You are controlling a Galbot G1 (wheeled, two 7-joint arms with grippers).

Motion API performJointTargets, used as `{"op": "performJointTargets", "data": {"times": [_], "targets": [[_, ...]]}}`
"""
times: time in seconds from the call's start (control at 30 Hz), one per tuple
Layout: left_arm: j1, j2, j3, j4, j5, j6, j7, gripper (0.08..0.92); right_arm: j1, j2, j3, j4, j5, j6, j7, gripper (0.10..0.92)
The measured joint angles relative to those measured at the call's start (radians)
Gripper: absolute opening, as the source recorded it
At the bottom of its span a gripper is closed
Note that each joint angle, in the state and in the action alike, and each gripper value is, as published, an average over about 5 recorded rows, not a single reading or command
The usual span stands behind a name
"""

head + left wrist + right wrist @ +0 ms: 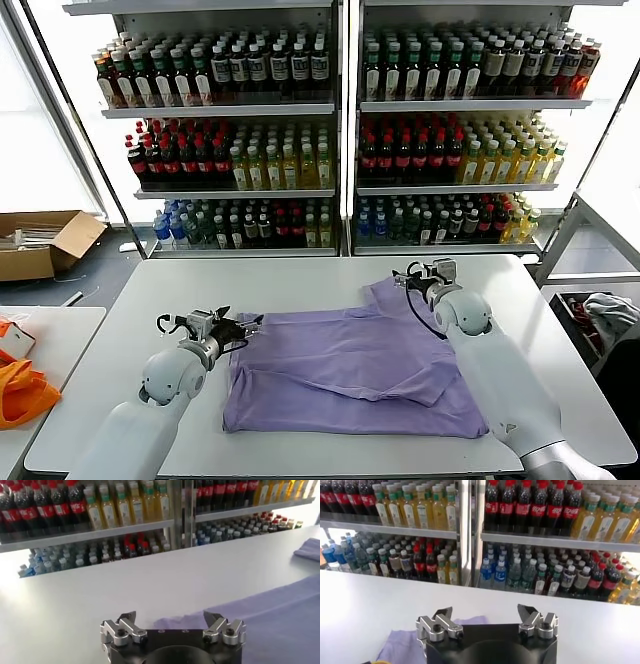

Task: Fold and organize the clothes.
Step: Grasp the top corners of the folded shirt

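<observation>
The lavender T-shirt lay spread on the tabletop, toward its near edge. The left gripper was open at the shirt's left edge; the right gripper was open at its far sleeve.

Place: a shop-like setting
Evidence: shelves packed with rows of bottled drinks behind the white worktop
</observation>
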Motion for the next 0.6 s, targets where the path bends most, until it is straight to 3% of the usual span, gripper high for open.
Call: {"op": "performJointTargets", "data": {"times": [0.6], "targets": [[-0.005,0.004,0.004,0.022,-0.005,0.003,-0.002,0.823,-0.001,0.053,0.016,-0.083,-0.038,0.011,-0.001,0.823]]}}
